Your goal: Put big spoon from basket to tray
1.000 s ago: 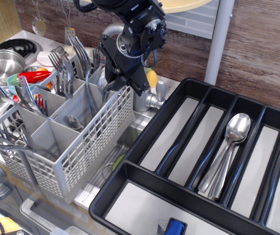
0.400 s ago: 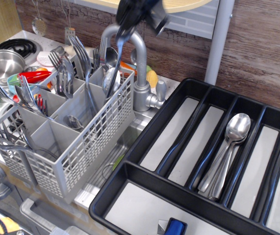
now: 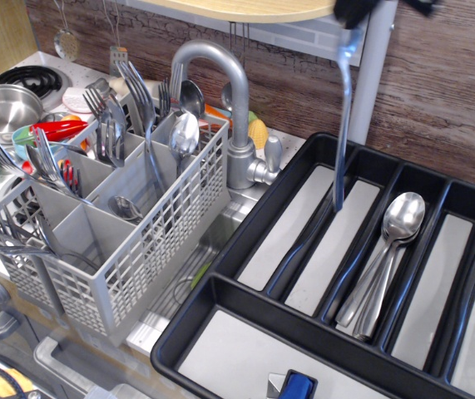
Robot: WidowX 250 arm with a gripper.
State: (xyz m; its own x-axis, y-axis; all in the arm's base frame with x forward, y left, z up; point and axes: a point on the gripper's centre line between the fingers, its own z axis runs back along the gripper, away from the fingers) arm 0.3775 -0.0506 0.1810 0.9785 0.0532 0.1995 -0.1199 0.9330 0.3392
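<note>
My gripper shows only as a dark shape at the top edge, above the tray. It is shut on the big spoon, which hangs almost straight down with its lower end just above a middle compartment of the black tray. Other big spoons lie in the compartment to the right. The grey basket stands at the left and holds forks and spoons upright.
A steel faucet rises between basket and tray over a sink. A white post stands behind the tray. A pot and colourful toys sit at the far left. A blue object lies in the tray's front compartment.
The gripper lifted the big spoon out of the basket's rear compartment and carried it up and to the right. It now hangs over the tray.
</note>
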